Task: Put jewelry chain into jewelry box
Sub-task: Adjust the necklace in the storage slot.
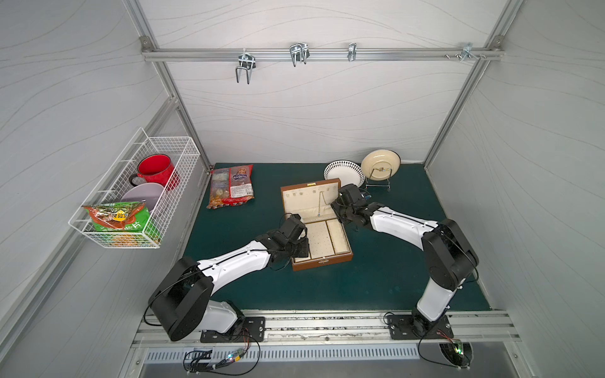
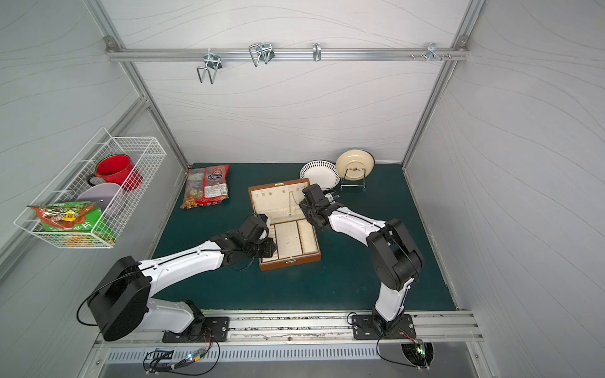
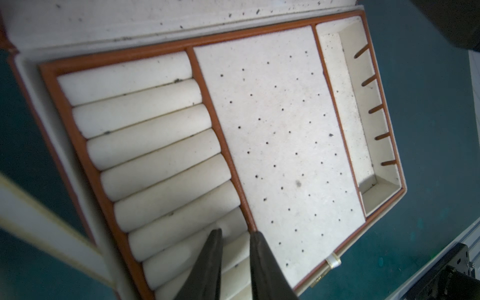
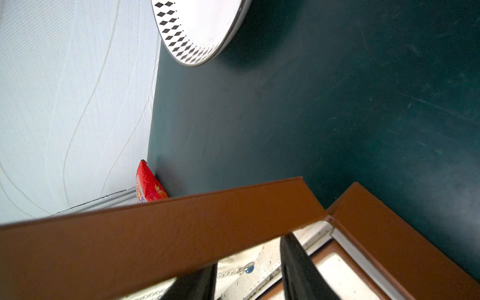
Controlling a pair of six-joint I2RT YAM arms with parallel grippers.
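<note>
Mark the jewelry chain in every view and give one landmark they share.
Top view: jewelry chain hangs on the open lid, against its cream lining.
Top view: same spot on the lid.
Left wrist: not in it.
Right wrist: just past the brown lid edge, on the cream lining.
Shared landmark: the jewelry box, whose brown rim shows in every view.

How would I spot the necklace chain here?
Find the open brown jewelry box in the middle of the green mat. Against its cream lid the jewelry chain hangs: a thin silvery line ending in a bluish bead, unlike the short hooks beside it.
</note>
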